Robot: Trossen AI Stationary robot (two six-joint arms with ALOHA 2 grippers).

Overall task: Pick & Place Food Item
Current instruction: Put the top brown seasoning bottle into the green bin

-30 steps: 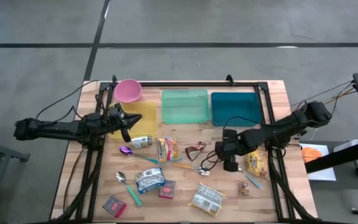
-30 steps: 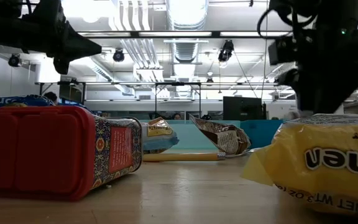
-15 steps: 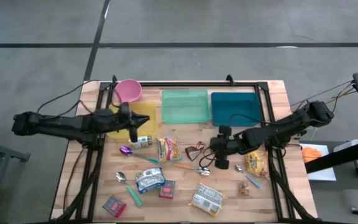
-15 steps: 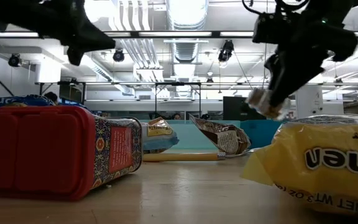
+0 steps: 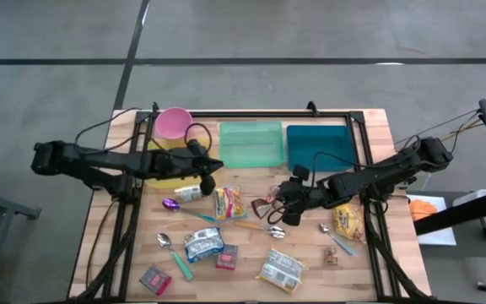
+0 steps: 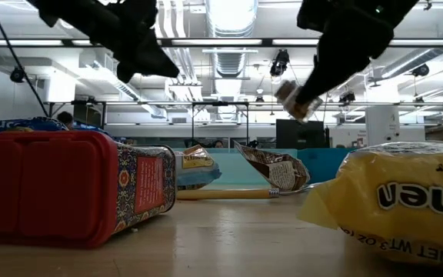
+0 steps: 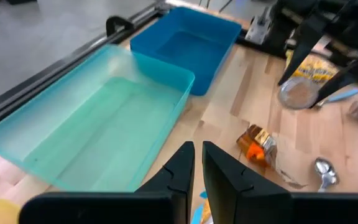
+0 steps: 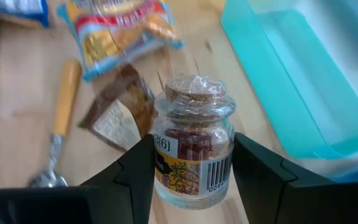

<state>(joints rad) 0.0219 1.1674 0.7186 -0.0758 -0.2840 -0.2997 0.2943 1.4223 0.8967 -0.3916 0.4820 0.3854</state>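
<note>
My right gripper [image 5: 288, 209] hangs over the middle of the table, shut on a small glass spice jar [image 8: 191, 149] with a cork stopper; in the low view the jar [image 6: 291, 98] is well above the tabletop. My left gripper [image 5: 212, 176] is shut and empty. It hovers between the yellow container [image 5: 169, 166] and the green tray [image 5: 250, 143], and in the left wrist view its fingers [image 7: 194, 152] point at the green tray [image 7: 98, 134]. The blue tray [image 5: 320, 145] stands to the right of the green one. My right gripper pinches the jar's glass body [image 8: 166, 155] between its two fingers [image 8: 137, 168], one on each side below the cork. The fingers slant down from the table's right side. The jar is lifted clear and tilted, its cork end [image 8: 194, 93] pointing away from the wrist.
Below the jar lie a brown torn wrapper [image 8: 120, 112], a wooden-handled utensil [image 8: 64, 102] and a snack packet [image 5: 229, 203]. Spoons, more packets and a red box [image 6: 68, 185] are scattered across the near half of the table. A pink bowl [image 5: 174, 122] stands far left.
My right gripper has risen off the table with the jar, tipped up and gone a little toward the table's left; the jar is now lifted clear. My left gripper, still shut, has gone from over the yellow container toward the table's right, as far as the green tray's edge.
</note>
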